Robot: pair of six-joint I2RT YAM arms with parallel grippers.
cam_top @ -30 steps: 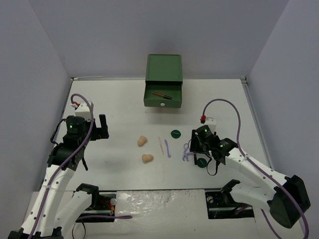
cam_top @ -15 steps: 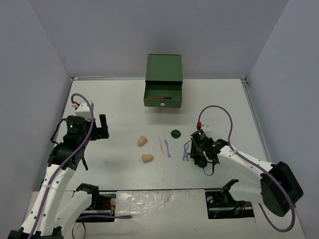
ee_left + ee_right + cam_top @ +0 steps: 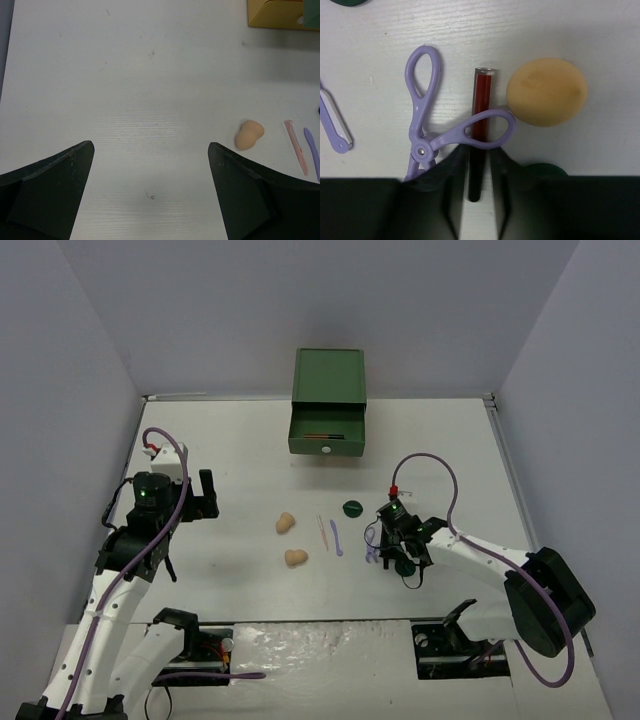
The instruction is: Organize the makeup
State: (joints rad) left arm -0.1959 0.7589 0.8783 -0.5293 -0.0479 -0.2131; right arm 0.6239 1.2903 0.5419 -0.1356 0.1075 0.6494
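Overhead view of a white table (image 3: 230,440) with two robot arms mounted at its near edge. The right gripper (image 3: 477,167) is down at the table on the right side of the scattered makeup. Its two dark fingers sit closely on either side of a thin black-and-red stick (image 3: 481,107) that lies flat. A narrow strip of table shows between the stick and each finger, so the jaws are nearly together but not pinching it.

A lilac scissor-shaped tool (image 3: 420,115) lies across the stick, with one of its loops over the stick's middle. A tan egg-shaped sponge (image 3: 547,97) sits just right of the stick, close against that loop. A dark green disc (image 3: 546,170) is partly hidden by the gripper's right-hand finger. A second dark green disc (image 3: 351,508) lies a little farther back on the table.

Left of this cluster, a straight lilac tool (image 3: 337,538) and a pale orange stick (image 3: 322,531) lie side by side. Beyond them are a farther tan sponge (image 3: 286,523) and a nearer tan sponge (image 3: 295,558).

The left gripper (image 3: 150,145) hangs over bare table on the left, well apart from the makeup. Its fingers are spread wide and nothing is between them.

At the far edge stands a green drawer box (image 3: 329,375) with one drawer pulled out and a thin stick in the drawer (image 3: 322,437)
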